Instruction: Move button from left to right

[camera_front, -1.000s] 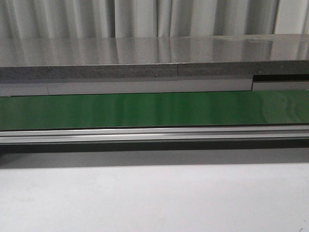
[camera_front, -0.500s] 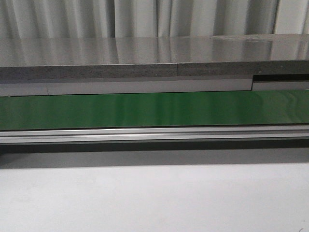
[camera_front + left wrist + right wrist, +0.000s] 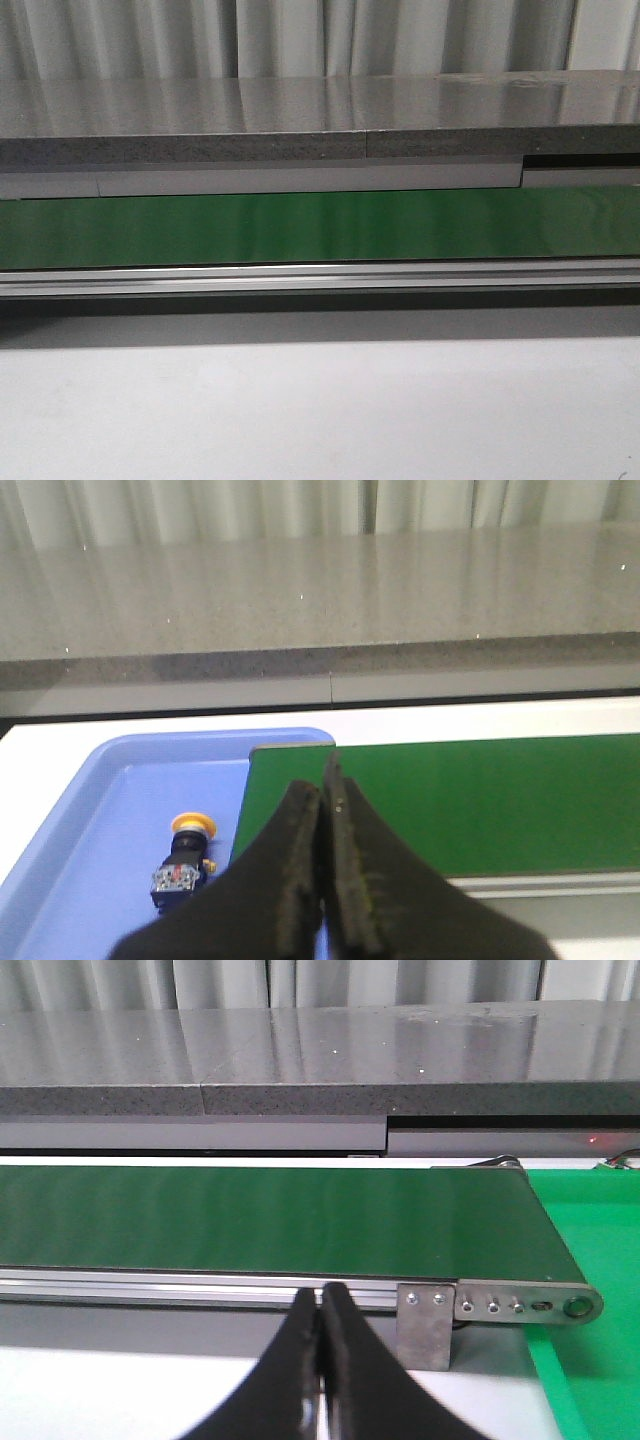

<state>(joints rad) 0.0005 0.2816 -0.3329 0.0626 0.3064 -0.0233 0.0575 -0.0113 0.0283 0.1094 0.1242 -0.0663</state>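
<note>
The button (image 3: 183, 862), with a yellow-orange cap and a black body, lies on its side in a blue tray (image 3: 110, 780), seen only in the left wrist view. My left gripper (image 3: 323, 780) is shut and empty, apart from the button, over the tray's edge by the end of the green belt (image 3: 480, 800). My right gripper (image 3: 320, 1295) is shut and empty in front of the belt's metal rail (image 3: 200, 1288). Neither gripper nor the button shows in the front view.
The green conveyor belt (image 3: 320, 228) runs across the front view with a metal rail (image 3: 320, 278) along its near side and a grey stone ledge (image 3: 320, 120) behind. A white table (image 3: 320, 410) lies in front. A green surface (image 3: 590, 1260) lies beyond the belt's end roller (image 3: 575, 1307).
</note>
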